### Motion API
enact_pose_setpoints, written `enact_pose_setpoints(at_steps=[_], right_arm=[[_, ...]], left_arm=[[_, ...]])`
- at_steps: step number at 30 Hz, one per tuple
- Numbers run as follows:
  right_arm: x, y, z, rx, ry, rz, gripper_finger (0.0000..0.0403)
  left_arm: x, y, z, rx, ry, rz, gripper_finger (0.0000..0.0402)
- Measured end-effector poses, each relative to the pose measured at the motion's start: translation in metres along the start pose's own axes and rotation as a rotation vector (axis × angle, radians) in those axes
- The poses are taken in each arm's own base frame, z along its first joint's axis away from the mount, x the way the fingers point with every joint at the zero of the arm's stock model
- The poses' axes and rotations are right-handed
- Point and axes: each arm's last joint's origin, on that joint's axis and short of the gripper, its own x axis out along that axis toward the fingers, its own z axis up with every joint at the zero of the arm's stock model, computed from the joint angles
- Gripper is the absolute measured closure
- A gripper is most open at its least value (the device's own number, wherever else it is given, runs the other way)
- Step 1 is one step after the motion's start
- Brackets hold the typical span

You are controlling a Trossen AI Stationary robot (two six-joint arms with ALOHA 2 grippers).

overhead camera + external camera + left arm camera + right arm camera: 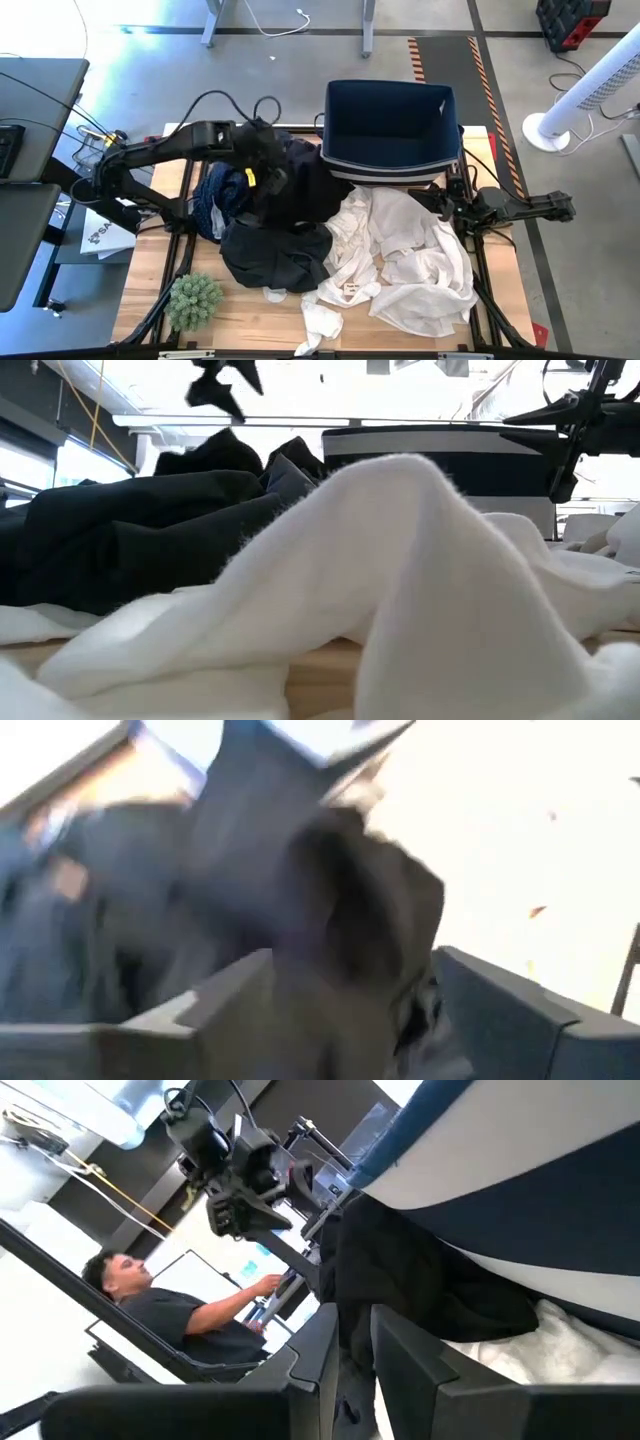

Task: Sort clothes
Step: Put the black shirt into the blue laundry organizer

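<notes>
Left gripper (243, 1213), raised over the dark clothes (275, 215), fingers spread and empty in the right wrist view. A good release clears the black garment (272, 255) before lifting away. White garments (405, 260) lie just beside the navy bin (388, 125). Right gripper (445, 205) waits nearby, fingers nearly together.

Two matte black jointed robot arms built of tubular links. The left arm (165, 148) carries looping black cables and a small yellow marking near its wrist. The right arm (520, 207) is slimmer.
</notes>
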Motion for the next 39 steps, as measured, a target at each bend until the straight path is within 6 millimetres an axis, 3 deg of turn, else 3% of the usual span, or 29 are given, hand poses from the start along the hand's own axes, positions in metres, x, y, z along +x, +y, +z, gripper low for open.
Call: enact_pose_setpoints(at_steps=[2, 5, 12, 16, 20, 22, 25, 32, 35, 39], right_arm=[[0.0, 0.0, 0.0, -0.002, 0.004, -0.004, 0.0344], [0.0, 0.0, 0.0, -0.001, 0.004, -0.004, 0.0344], [0.0, 0.0, 0.0, 0.03, 0.002, -0.002, 0.0344], [0.0, 0.0, 0.001, 0.073, -0.005, 0.0, 0.0344], [0.0, 0.001, 0.001, 0.1, -0.006, 0.001, 0.0344], [0.0, 0.001, 0.001, 0.112, -0.011, 0.006, 0.0344], [0.0, 0.002, 0.003, 0.123, -0.034, 0.005, 0.0344], [-0.001, 0.005, 0.008, 0.116, -0.113, 0.01, 0.0344], [-0.001, 0.007, 0.011, 0.098, -0.154, 0.019, 0.0344], [-0.002, 0.008, 0.014, 0.086, -0.204, 0.011, 0.0344]], left_arm=[[0.016, -0.003, 0.002, 0.06, -0.016, -0.035, 0.0098], [0.057, 0.001, -0.009, 0.075, 0.08, 0.007, 0.0086], [0.152, 0.012, -0.037, 0.074, 0.196, 0.1, 0.0098], [0.184, 0.017, -0.047, 0.08, 0.272, 0.155, 0.0166], [0.19, 0.023, -0.05, 0.085, 0.332, 0.138, 0.031], [0.181, 0.027, -0.047, 0.087, 0.349, 0.1, 0.0368], [0.15, 0.03, -0.039, 0.085, 0.351, 0.105, 0.0368], [0.014, 0.016, 0.008, 0.111, 0.186, -0.031, 0.0368], [-0.045, 0.005, 0.03, 0.073, 0.001, -0.117, 0.0368], [-0.106, -0.006, 0.064, 0.038, -0.322, -0.188, 0.0368]])
